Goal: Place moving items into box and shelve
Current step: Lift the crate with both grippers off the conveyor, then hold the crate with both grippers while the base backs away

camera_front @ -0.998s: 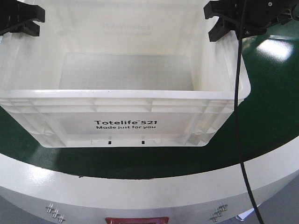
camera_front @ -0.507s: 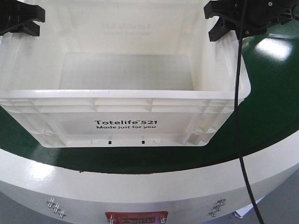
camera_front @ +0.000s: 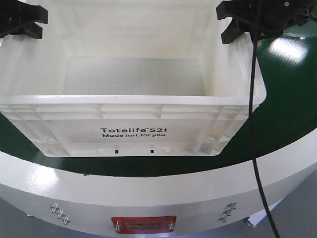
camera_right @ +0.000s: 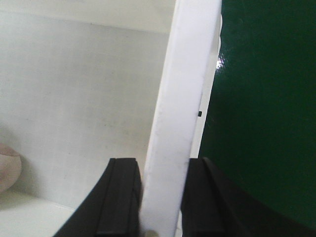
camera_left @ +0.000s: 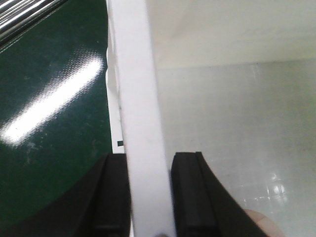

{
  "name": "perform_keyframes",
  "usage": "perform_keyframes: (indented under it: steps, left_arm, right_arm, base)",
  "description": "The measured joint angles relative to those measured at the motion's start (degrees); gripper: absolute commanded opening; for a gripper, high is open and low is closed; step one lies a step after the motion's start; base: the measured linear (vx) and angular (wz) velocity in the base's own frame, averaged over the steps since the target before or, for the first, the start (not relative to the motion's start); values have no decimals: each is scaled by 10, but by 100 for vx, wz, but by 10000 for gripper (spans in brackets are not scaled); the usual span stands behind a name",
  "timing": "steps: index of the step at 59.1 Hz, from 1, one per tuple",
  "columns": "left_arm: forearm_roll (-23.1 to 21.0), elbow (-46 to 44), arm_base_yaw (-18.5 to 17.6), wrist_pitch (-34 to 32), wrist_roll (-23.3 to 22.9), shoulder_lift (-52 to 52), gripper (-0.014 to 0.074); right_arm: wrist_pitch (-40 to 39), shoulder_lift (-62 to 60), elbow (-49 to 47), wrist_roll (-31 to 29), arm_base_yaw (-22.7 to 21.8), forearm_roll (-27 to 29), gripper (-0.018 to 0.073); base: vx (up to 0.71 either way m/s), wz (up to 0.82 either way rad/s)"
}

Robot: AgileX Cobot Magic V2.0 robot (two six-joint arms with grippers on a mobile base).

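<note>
**Fig. Front view plus two wrist views.** Box (camera_front: 74, 130): large white plastic crate w/ ribbed rim and black print "Totelife 521 Made just for you" on the near wall. It spans the gap btwn the two claws, over the dark green top of a round, white-edged bench (camera_front: 290, 129). Contact w/ the top cannot be told.

Left claw (camera_front: 22, 21): black, set on the box's left wall rim. In the wrist view its fingers (camera_left: 192, 197) are narrow. One sits inside the wall and one outside, w/ the white rim pinched btwn them. The green bench top lies outboard of it.

Right claw (camera_front: 237, 22): same grip on the right wall rim. Its pads (camera_right: 118, 197) press either side of the wall, w/ the box floor inboard and the bench top outboard.

A black cable (camera_front: 253, 124) hangs in front of the right claw, crossing the box corner and the bench edge. A red plate (camera_front: 143, 224) sits on the bench's front face, below both claws.
</note>
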Motion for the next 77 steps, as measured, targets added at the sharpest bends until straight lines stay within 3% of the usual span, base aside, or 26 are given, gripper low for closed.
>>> perform_keyframes:
  steps: [49,64,77]
  left_arm:
    - [2,0,0,-1,0,0,-16]
    - [14,0,1,-1,-39,0,-16]
    - [15,0,1,0,-45,0,-16]
  right_arm:
    - [0,0,0,0,-2,9,-11]
    - [0,0,0,1,-3,33,-11]
    - [-1,0,0,1,-6,38,-11]
  base:
    - [0,0]
    - [0,0]
    - [0,0]
